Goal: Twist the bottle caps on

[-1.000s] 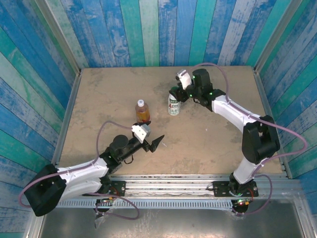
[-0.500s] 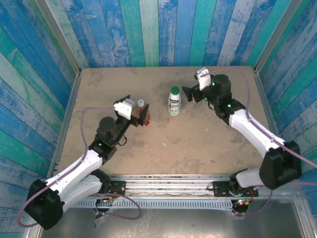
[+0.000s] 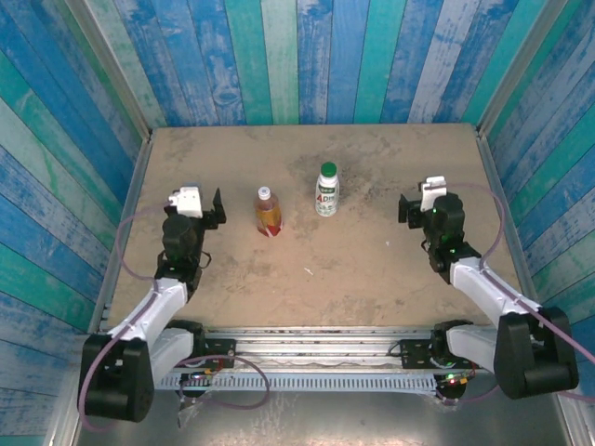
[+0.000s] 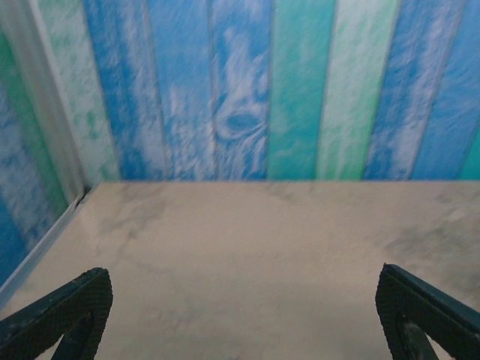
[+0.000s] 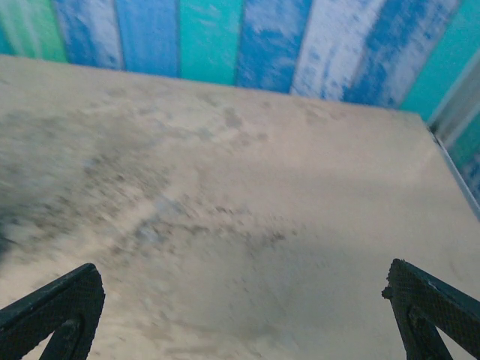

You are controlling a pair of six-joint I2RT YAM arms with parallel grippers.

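Both arms have drawn back from the bottles since 0.5 s ago. The tall opaque white plastic bottle (image 3: 326, 197) carries the flat dark green cap (image 3: 327, 169). The clear amber-filled bottle (image 3: 268, 216), near on its left, carries the small white cap (image 3: 265, 192) (both upright, mid-tabletop (image 3: 372, 269)). The left end effector (image 4: 240, 322) and right end effector (image 5: 240, 315) are spread wide and empty, well apart from the bottles.

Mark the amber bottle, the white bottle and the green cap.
amber bottle (image 3: 268, 216): top external view, on its red label.
white bottle (image 3: 326, 197): top external view, on its printed body.
green cap (image 3: 327, 169): top external view, on its top face.
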